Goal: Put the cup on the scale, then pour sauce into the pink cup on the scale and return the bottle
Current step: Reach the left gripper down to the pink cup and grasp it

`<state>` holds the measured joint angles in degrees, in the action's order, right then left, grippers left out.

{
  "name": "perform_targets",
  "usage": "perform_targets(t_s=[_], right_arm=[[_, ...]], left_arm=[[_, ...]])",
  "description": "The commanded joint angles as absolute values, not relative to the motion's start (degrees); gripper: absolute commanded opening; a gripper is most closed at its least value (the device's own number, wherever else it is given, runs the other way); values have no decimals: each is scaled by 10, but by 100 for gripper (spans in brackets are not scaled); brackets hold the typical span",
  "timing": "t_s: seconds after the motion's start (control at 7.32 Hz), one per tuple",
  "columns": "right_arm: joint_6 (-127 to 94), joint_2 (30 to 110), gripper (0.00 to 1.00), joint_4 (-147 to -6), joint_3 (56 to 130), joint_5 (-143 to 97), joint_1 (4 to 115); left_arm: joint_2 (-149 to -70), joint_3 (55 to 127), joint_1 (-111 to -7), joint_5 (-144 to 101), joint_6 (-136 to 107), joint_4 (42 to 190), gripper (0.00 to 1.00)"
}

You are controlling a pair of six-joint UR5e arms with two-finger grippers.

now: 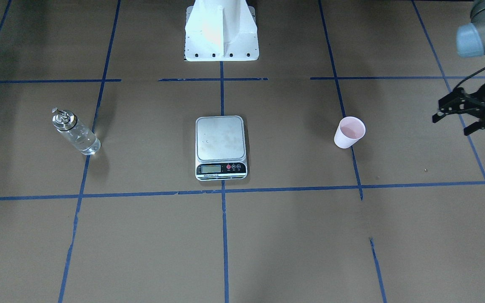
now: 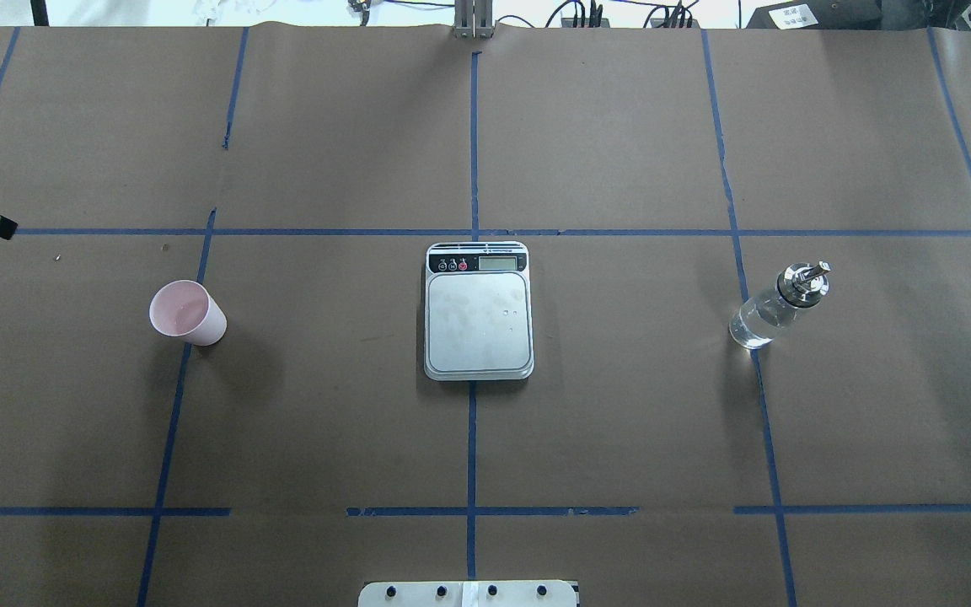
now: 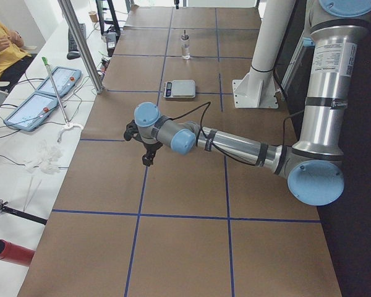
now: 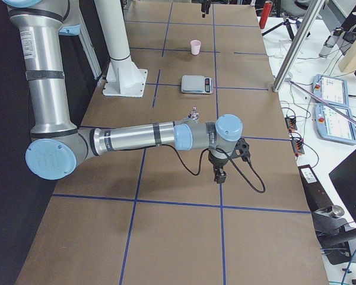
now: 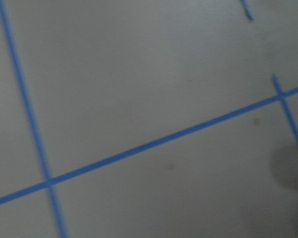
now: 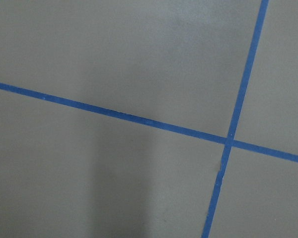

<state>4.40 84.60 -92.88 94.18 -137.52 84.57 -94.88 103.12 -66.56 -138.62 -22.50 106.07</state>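
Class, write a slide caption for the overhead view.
Pink cup, empty scale and glass bottle stand apart in a row.

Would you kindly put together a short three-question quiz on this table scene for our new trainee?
1. True or false: the pink cup already stands on the kitchen scale.
2. In the overhead view, what lies between the pink cup and the glass bottle? A) a plate B) the kitchen scale C) a spoon
3. Short answer: which of the three things is nearest the left pincer?

Key: 1. False, it stands on the table, apart from the kitchen scale. 2. B. 3. The pink cup.
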Motion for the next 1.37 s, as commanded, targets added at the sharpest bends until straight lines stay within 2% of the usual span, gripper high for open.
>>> perform_targets(t_s=[0.0, 0.82, 0.96, 1.09, 1.23], right_arm=[[-3, 844, 100, -901, 937, -1376, 844], [-40, 846, 100, -877, 916, -1421, 837], [-40, 846, 100, -877, 915, -1422, 837], [-40, 846, 100, -877, 915, -1421, 837], [-40, 846, 100, -877, 917, -1422, 837]], left_arm=[[-997, 1034, -555, -1338, -347, 1065, 100], [-1013, 977, -503, -1313, -349, 1069, 100], [-1014, 973, -498, -1313, -349, 1069, 94], [-1016, 971, -497, -1312, -375, 1070, 20], [-1019, 971, -494, -1310, -377, 1070, 0]])
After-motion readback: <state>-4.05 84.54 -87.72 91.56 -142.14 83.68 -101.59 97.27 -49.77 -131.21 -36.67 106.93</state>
